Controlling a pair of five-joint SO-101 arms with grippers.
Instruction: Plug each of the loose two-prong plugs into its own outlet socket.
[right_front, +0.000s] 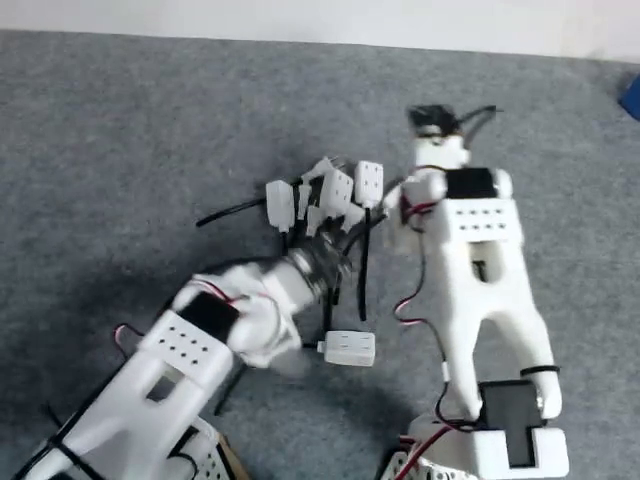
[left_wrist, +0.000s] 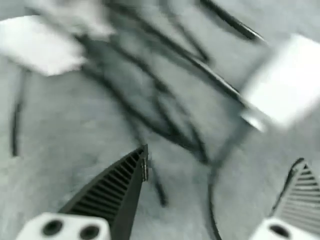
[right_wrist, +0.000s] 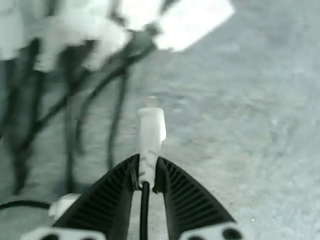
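Note:
A heap of white outlet sockets and plugs (right_front: 322, 196) with black cords lies at the middle of the grey mat. One white socket block (right_front: 350, 347) lies apart, nearer the front. My right gripper (right_wrist: 146, 175) is shut on a white two-prong plug (right_wrist: 151, 129), whose black cord runs back between the fingers. In the high view this gripper (right_front: 397, 208) sits just right of the heap. My left gripper (left_wrist: 215, 175) is open above tangled cords (left_wrist: 165, 105), with a white socket block (left_wrist: 287, 87) ahead of it. From above it (right_front: 325, 265) hovers at the heap's near edge.
Grey carpet-like mat (right_front: 120, 150) covers the table, with open room to the left and far right. Black cords (right_front: 360, 270) trail from the heap toward the front. A blue object (right_front: 632, 98) shows at the right edge.

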